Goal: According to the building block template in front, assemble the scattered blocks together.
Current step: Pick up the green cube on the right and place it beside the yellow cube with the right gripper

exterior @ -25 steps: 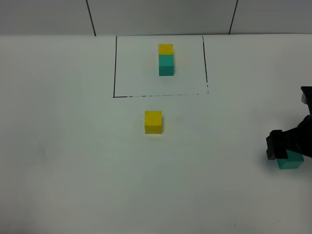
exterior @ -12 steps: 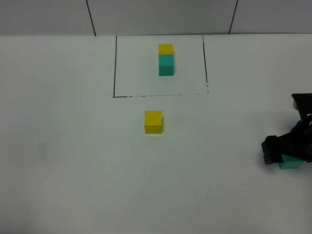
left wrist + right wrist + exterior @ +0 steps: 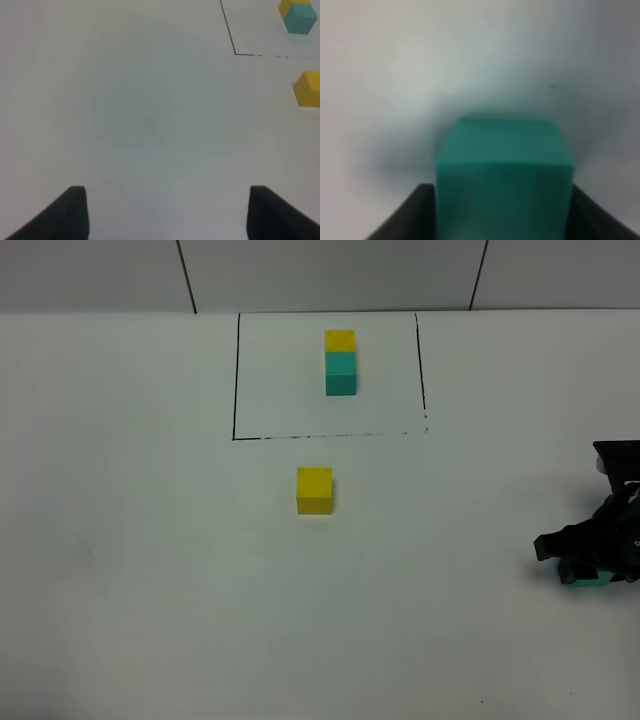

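Your teal cube (image 3: 585,581) sits on the white table (image 3: 150,560) at the right edge of the overhead frame, below mid-height, with only a thin teal sliver showing under the right gripper (image 3: 585,562). In the right wrist view the two dark fingers press against the cube's opposite sides, so the gripper is pinching it. A second ago the gripper stood higher in the frame and most of the cube showed beneath it; it has since come down over the cube.

The yellow cube (image 3: 314,490) lies apart at frame centre and has not moved. Above it, the template pair (image 3: 340,362) is likewise unmoved inside the black outline (image 3: 236,380). Your left gripper (image 3: 167,215) has its fingers spread wide over bare table, holding nothing.
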`<state>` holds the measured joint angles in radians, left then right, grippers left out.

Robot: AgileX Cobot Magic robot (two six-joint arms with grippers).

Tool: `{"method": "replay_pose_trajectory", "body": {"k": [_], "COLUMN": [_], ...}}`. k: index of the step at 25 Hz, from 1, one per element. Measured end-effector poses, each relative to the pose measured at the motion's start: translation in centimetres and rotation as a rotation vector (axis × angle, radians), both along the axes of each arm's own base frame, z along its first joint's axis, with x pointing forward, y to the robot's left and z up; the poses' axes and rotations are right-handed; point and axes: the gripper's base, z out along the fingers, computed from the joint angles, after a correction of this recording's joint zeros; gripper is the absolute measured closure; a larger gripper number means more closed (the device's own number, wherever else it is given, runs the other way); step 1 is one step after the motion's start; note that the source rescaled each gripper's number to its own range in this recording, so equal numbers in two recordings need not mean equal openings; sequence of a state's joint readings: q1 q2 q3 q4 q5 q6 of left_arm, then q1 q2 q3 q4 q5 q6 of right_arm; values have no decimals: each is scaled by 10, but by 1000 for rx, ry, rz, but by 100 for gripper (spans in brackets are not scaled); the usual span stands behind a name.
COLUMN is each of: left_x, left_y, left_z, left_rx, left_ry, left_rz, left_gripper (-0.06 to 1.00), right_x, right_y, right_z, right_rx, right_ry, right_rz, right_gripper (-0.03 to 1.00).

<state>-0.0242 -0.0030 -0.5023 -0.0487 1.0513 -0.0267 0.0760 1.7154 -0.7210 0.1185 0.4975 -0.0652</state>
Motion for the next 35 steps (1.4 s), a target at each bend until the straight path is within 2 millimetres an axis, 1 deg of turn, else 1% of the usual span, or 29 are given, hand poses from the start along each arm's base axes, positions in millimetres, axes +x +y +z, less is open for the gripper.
{"method": "replay_pose_trajectory", "body": {"k": [1, 7, 9, 10, 11, 13, 14, 16, 18, 20, 21, 24, 26, 27, 31, 35], "left_x": [0, 0, 0, 0, 0, 0, 0, 0, 0, 0, 0, 0, 0, 0, 0, 0], "left_y": [0, 0, 0, 0, 0, 0, 0, 0, 0, 0, 0, 0, 0, 0, 0, 0], "left_z": [0, 0, 0, 0, 0, 0, 0, 0, 0, 0, 0, 0, 0, 0, 0, 0], "left_rx": [0, 0, 0, 0, 0, 0, 0, 0, 0, 0, 0, 0, 0, 0, 0, 0], "left_ry": [0, 0, 0, 0, 0, 0, 0, 0, 0, 0, 0, 0, 0, 0, 0, 0], "left_rz": [0, 0, 0, 0, 0, 0, 0, 0, 0, 0, 0, 0, 0, 0, 0, 0], "left_gripper": [53, 53, 53, 53, 53, 53, 53, 53, 53, 53, 53, 53, 53, 53, 53, 53], "right_x": [0, 3, 12, 16, 21, 27, 30, 38, 48, 59, 67, 80, 88, 92, 104, 107], "right_y": [0, 0, 5, 9, 16, 35, 48, 75, 97, 117, 129, 161, 178, 185, 205, 215], "right_z": [0, 3, 11, 17, 24, 38, 46, 63, 78, 86, 86, 75, 64, 62, 48, 36], "right_rx": [0, -1, -4, -11, -27, -84, -114, -154, -191, -228, -243, -249, -243, -241, -209, -188], "right_ry": [0, -1, -3, -3, -5, -1, -15, -56, -97, -94, -82, -17, 16, 12, 6, 11], "right_rz": [0, 18, 69, 123, 214, 467, 617, 841, 986, 1125, 1208, 1391, 1455, 1474, 1502, 1521], "right_gripper": [97, 96, 96, 96, 96, 96, 96, 96, 96, 96, 96, 96, 96, 96, 96, 96]}}
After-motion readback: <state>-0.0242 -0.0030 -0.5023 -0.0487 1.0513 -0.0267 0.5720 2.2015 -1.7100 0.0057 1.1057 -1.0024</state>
